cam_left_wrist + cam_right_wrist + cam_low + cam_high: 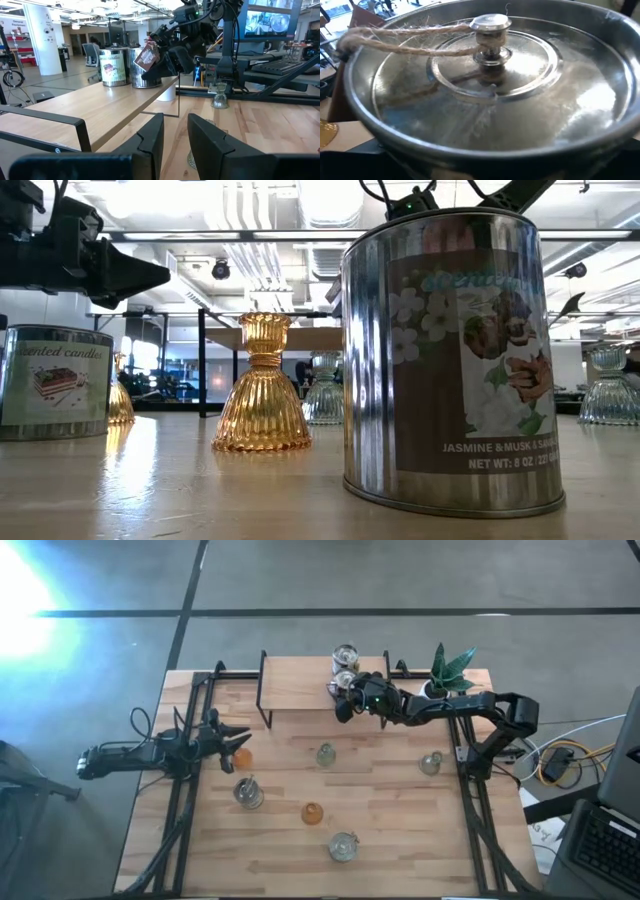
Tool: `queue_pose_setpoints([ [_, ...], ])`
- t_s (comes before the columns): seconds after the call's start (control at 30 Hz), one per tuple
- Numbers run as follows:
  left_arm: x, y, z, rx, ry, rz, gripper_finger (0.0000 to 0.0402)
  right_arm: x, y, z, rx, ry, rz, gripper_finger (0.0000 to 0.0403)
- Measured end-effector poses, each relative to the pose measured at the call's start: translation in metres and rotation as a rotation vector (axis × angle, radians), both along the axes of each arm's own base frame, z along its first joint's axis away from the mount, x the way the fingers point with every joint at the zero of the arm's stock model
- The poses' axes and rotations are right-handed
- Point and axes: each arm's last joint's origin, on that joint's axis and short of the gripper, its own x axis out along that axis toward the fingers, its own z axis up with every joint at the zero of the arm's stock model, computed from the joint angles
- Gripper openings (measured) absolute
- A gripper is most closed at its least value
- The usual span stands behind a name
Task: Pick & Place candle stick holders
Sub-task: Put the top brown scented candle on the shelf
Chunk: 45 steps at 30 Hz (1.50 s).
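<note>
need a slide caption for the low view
Orange ribbed candle stick holder standing between two scented candle tins on the wooden table.

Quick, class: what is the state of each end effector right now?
Left end effector: slightly open, empty.
Right end effector: closed on a candle tin.

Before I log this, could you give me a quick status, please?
Left gripper slightly open, empty, by orange holder. Right gripper at tagged tin on shelf. No holder gripped.
</note>
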Motion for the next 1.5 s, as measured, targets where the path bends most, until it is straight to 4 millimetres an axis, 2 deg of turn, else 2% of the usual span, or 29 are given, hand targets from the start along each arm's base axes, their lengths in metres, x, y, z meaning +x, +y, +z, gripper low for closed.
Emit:
queue_pose_setpoints([
  [0.17,0.0,0.0,0.0,0.0,0.0,0.0,0.0092,-0.001,0.0,-0.002,-0.006,0.019,-0.006,0.0385],
  [0.3,0.0,0.0,0.0,0.0,0.0,0.0,0.0092,-0.001,0.0,-0.004,-0.002,0.03,-0.008,0.0393],
  [0.5,0.0,0.0,0.0,0.0,0.001,-0.001,0.0092,0.0,0.0,-0.003,-0.02,0.033,0.0,0.0397],
  [0.77,0.0,0.0,0.0,0.0,0.0,-0.001,0.0092,-0.003,0.005,0.01,-0.08,0.033,0.029,0.0399],
  [1.03,0.0,0.0,0.0,0.0,0.0,-0.001,0.0092,-0.003,0.011,0.009,-0.077,0.039,0.048,0.04],
  [1.5,0.0,0.0,0.0,0.0,0.001,0.0,0.0092,-0.017,0.02,0.014,-0.103,0.088,0.044,0.04],
])
